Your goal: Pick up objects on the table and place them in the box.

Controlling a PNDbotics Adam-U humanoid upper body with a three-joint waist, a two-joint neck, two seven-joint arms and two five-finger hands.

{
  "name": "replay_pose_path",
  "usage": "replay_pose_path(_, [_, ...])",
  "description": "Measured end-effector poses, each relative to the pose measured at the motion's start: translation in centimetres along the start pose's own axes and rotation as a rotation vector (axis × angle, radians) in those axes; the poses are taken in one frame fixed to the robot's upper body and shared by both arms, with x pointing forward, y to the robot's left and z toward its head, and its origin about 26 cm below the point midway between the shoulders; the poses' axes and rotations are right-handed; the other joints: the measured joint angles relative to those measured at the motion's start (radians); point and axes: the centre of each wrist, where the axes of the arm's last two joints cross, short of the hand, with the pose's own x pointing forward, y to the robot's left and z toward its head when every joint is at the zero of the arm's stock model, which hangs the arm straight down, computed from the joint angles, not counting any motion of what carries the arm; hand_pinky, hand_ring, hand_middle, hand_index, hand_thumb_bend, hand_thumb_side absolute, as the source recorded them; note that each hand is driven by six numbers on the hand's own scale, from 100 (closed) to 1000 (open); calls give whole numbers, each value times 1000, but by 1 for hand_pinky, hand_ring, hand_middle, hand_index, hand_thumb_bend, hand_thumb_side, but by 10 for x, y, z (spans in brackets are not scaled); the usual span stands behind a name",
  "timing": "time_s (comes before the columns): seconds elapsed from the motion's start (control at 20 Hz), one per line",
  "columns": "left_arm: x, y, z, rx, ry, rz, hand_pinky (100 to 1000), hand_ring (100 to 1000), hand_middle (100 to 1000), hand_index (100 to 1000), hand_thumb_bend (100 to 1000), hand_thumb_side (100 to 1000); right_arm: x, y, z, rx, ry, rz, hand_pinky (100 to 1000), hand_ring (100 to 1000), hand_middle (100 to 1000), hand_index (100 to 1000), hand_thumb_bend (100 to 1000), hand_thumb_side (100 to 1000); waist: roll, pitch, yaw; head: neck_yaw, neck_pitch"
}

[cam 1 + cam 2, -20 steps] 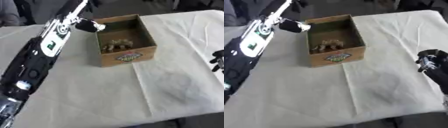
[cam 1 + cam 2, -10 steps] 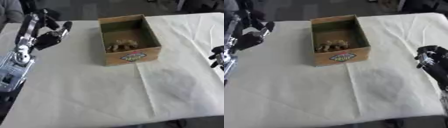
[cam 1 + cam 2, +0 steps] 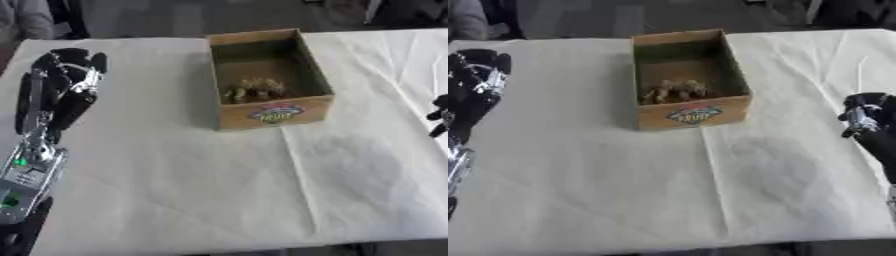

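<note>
An open cardboard box (image 3: 271,112) with a diamond-shaped label on its front wall stands at the middle back of the table. A small tan toy-like thing (image 3: 255,89) lies inside it. My left hand (image 3: 66,85) hovers over the left side of the table, well left of the box, fingers relaxed and holding nothing. My right hand (image 3: 866,120) hovers at the right edge, fingers loosely bent and nothing in them. No loose object shows on the cloth.
A cream cloth (image 3: 175,180) with fold creases covers the table. Dark floor and chair legs (image 3: 61,17) lie beyond the far edge. The table's near edge (image 3: 667,245) runs along the bottom.
My left arm has drawn back from over the box's far left corner to the left side of the table and lowered. The camera has also tilted. The right hand has stayed put.
</note>
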Motion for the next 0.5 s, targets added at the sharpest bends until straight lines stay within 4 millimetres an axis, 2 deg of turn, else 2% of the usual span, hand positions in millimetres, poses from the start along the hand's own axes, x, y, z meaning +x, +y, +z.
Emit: replay_pose_path(0.5, [-11, -3, 9, 25, 37, 25, 528, 498, 532, 662, 416, 445, 1, 0, 0, -8, -5, -2, 377, 555, 588, 630, 100, 368, -1, 7, 4, 26, -5])
